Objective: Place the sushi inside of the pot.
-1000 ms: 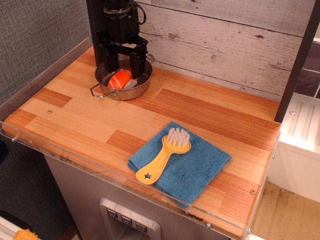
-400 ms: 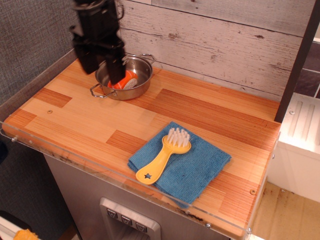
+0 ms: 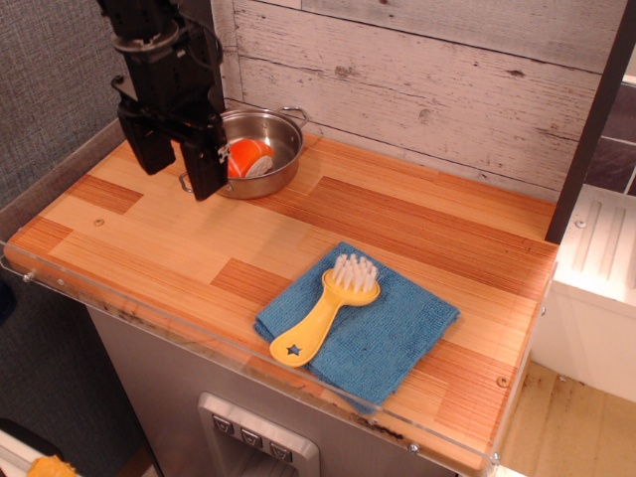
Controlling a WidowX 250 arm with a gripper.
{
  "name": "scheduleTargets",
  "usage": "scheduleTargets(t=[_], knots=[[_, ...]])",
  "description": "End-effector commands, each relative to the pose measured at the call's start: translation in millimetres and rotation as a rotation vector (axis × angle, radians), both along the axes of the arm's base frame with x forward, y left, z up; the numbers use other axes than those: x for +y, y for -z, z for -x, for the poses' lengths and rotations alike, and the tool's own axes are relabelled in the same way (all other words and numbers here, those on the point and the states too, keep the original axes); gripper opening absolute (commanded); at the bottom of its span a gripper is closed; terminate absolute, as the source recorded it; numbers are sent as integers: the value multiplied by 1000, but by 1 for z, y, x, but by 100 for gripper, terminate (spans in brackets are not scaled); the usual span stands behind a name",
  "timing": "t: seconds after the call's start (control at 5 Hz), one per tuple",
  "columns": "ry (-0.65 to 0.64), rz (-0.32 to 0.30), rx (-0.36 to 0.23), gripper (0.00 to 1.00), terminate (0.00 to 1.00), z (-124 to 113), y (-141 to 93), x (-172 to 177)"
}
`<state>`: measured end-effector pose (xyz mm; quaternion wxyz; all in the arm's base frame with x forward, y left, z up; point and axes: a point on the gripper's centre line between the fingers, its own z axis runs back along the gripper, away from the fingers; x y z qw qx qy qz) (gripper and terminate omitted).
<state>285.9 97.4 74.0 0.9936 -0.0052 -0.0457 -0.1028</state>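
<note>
A: Where is the sushi [image 3: 246, 157]?

B: Inside the pot [image 3: 283, 149], lying on its floor, orange top showing with a bit of white rice at its right side. The pot stands near the table's [image 3: 417, 234] far left corner, close to the back wall.

A: And the end effector [image 3: 179, 164]?

B: Spread apart, holding nothing. Its two dark fingers [image 3: 204, 169] point downward with a clear gap between them. It hangs in front of the pot's left part and hides the near left rim and part of one loop handle. The fingertips do not touch the table.

A: Anything else on the table?

B: A blue cloth [image 3: 393, 333] near the front edge, right of the middle, with a yellow brush [image 3: 323, 318] lying on it. The bristles point toward the back edge; the handle, with a small star, reaches past the cloth's front left corner. Both are well apart from the pot.
</note>
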Motion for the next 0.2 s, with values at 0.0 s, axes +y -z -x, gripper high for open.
scheduleTargets(t=[0.0], knots=[[-16, -50, 8, 100, 100, 5, -14, 14]])
